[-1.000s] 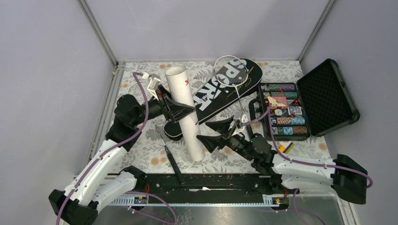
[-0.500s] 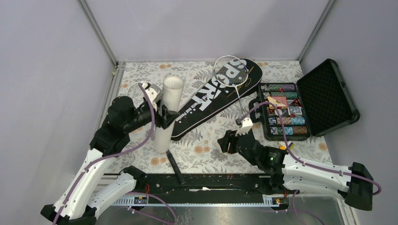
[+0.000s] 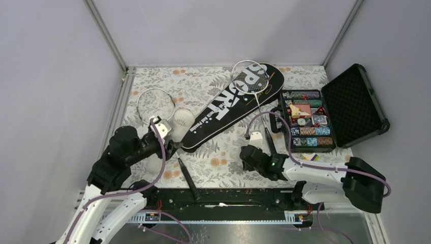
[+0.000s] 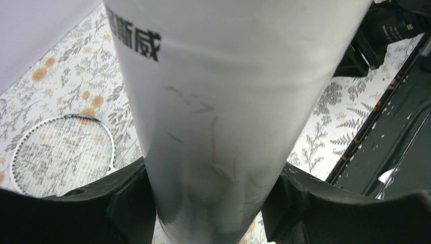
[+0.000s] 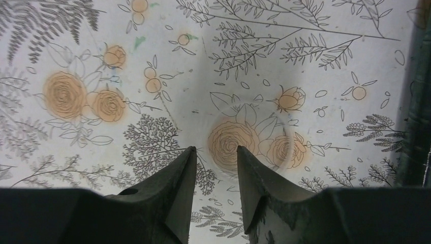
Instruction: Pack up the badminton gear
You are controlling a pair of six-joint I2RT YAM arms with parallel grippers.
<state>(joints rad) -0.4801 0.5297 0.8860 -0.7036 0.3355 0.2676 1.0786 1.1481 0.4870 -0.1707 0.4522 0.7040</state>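
Note:
My left gripper (image 3: 169, 146) is shut on the white cardboard tube (image 3: 182, 122), which is held tilted at the near left. In the left wrist view the tube (image 4: 228, 101) fills the gap between both fingers (image 4: 127, 203). One racket's head (image 3: 155, 104) lies behind it, and its black handle (image 3: 187, 179) lies near the front rail. The second racket (image 3: 250, 77) rests on the black SPORT bag (image 3: 228, 104). My right gripper (image 3: 247, 155) points down at the mat, open by a narrow gap (image 5: 216, 152), with the left rim of a clear round lid (image 5: 254, 140) between its tips.
An open black case of poker chips (image 3: 330, 109) sits at the right, close to the second racket's handle. The black front rail (image 3: 228, 195) runs along the near edge. Frame posts (image 3: 104, 35) stand at the back corners.
My left arm drew the tube back toward the near left and tilted it. My right gripper dropped to the mat, and its jaws narrowed from wide open.

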